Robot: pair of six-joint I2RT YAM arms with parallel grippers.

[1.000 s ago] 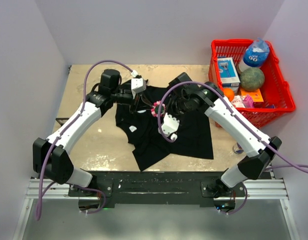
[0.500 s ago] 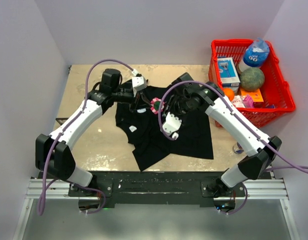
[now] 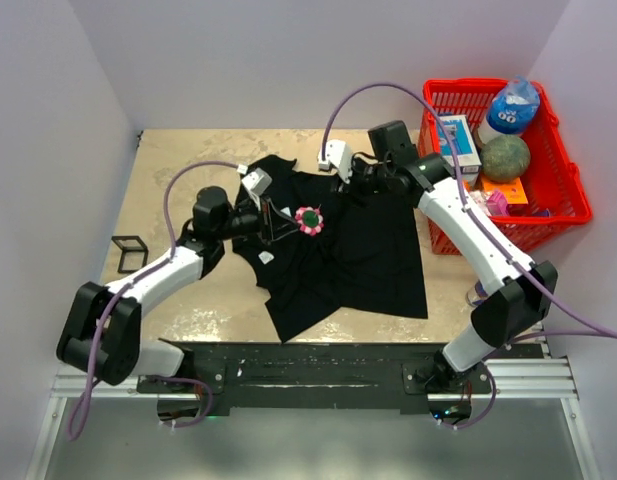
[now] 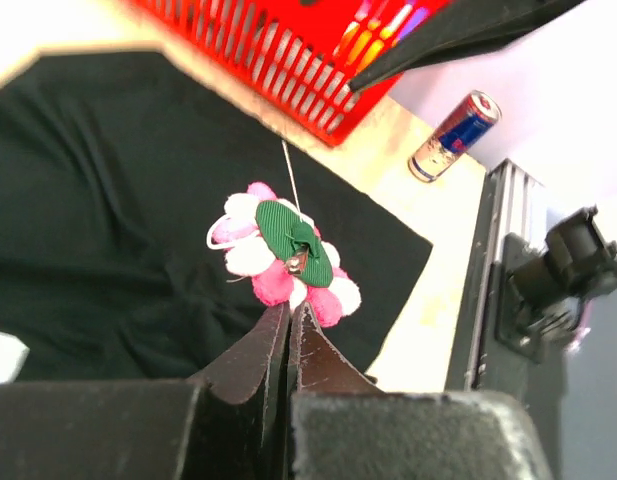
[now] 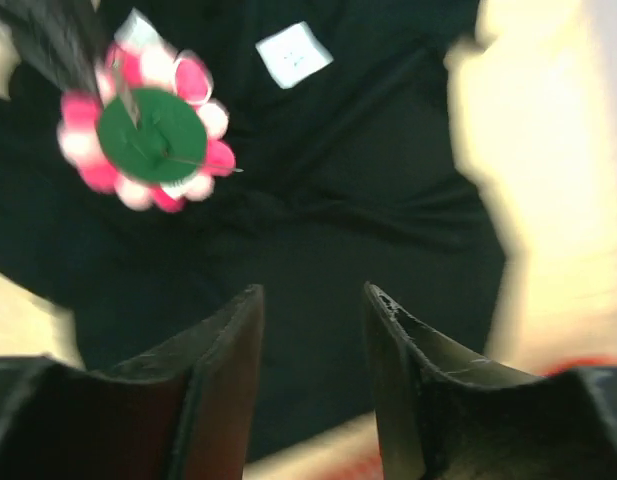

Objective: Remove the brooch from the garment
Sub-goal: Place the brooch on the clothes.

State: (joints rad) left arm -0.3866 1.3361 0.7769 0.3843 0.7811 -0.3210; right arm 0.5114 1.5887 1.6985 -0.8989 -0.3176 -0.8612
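The brooch (image 3: 309, 220) is a small ring of pink and white beads with a green round back. It shows in the left wrist view (image 4: 288, 250) with its pin sticking out, and in the right wrist view (image 5: 148, 135). My left gripper (image 3: 291, 223) is shut on the brooch's edge (image 4: 291, 308) and holds it well above the black garment (image 3: 368, 260). My right gripper (image 3: 354, 184) is open and empty (image 5: 313, 295) above the garment's far part (image 5: 368, 200), apart from the brooch.
A red basket (image 3: 563, 210) with a bottle, a box and fruit stands at the right. A drinks can (image 4: 455, 135) lies by the table's near right edge. White labels (image 3: 265, 258) sit on the shirt. A small black frame (image 3: 129, 250) lies at the left.
My right gripper has drawn away from the brooch, toward the far side of the table. My left arm has pulled nearer and lower, still at the brooch.
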